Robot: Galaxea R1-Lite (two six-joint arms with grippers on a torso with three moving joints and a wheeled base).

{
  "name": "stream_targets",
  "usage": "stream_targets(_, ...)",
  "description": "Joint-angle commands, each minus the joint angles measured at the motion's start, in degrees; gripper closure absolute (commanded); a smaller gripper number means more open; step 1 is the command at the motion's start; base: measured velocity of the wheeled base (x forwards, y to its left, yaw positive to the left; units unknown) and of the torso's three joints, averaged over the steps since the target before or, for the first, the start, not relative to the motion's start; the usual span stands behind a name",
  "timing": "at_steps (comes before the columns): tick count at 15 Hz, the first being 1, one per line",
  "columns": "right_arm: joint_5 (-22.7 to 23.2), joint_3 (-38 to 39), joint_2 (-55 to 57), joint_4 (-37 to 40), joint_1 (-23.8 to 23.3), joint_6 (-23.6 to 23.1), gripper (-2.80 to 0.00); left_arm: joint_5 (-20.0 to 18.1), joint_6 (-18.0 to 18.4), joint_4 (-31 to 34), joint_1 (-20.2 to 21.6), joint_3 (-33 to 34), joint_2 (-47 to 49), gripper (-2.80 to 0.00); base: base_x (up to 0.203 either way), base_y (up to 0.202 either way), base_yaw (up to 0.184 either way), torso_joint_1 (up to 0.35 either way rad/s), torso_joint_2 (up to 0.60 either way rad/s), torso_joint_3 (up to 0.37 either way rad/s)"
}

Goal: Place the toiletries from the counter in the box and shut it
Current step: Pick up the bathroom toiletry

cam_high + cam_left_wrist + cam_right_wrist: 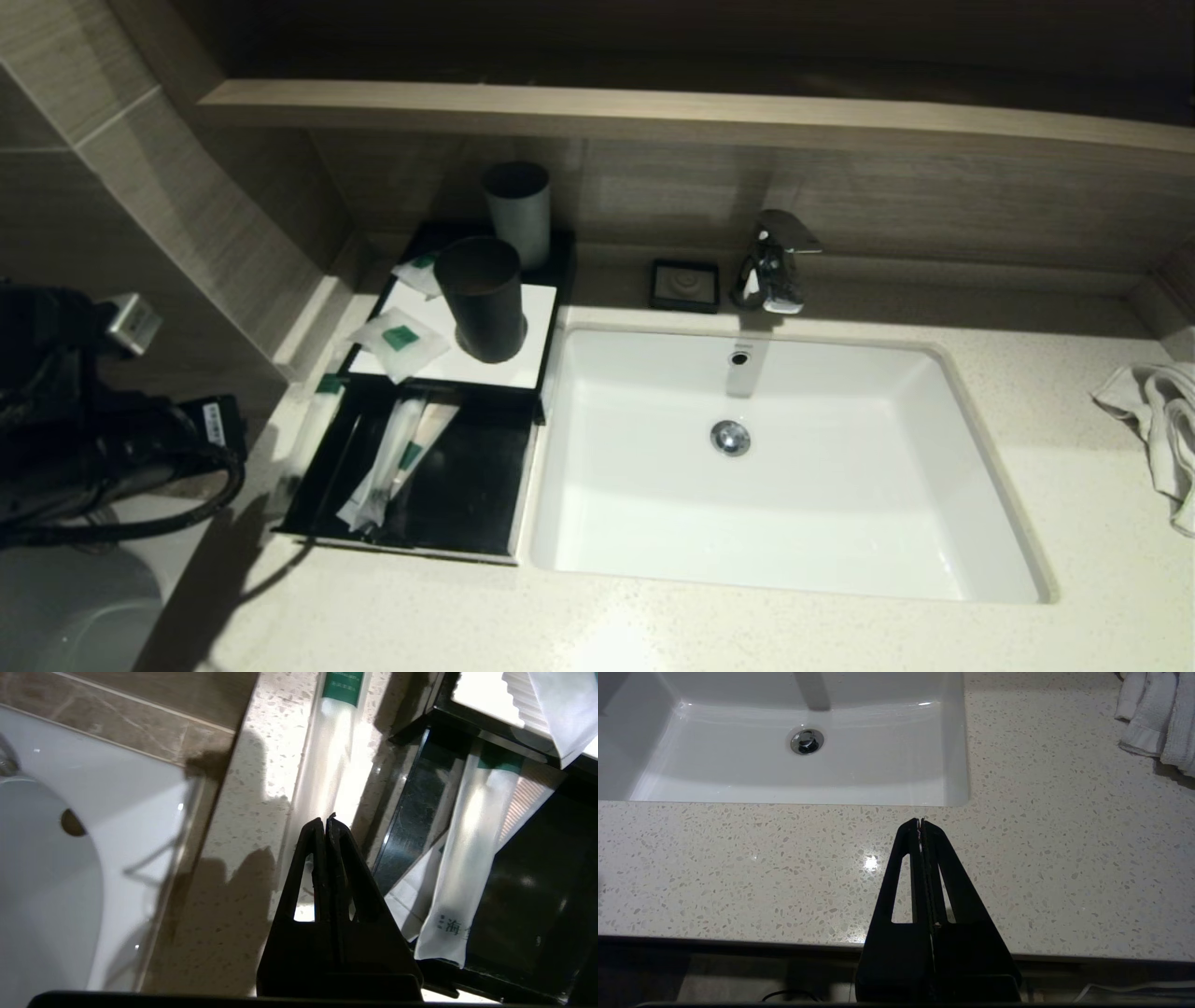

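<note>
Ahead of our left gripper (325,823): long sachet (327,765) on the counter (243,826), beside the box (420,523) drawer (pulled out).
Left fingers: pressed together, empty.
Right gripper (920,823): closed, parked.

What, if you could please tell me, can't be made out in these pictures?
- Head view: the left claw itself, lost in the dark arm at the picture's edge.
- Left wrist view: the long sachet on the counter, its near end behind the shut left claw.
- Head view: the print on the sachets' green labels, too small.
</note>
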State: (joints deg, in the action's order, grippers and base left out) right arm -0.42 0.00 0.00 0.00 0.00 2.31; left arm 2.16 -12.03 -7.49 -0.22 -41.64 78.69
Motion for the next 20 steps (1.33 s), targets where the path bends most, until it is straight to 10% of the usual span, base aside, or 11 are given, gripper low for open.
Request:
stream_targets(1, -0.02, 0.0, 0.0, 0.0, 0.0, -0.03, 0.0, -2.59, -0.14, -0.24, 0.58, 0.07, 1.2, 0.0, 0.0, 0.0, 0.0, 0.0, 0.0, 0.0)
stream_targets(20, -0.02, 0.0, 0.0, 0.0, 0.0, 0.06, 0.0, -5.94, 7.73, -4.82, 4.83, 3.99, 4.48, 0.0, 0.0, 0.0, 0.0, 0.0, 0.0, 0.0)
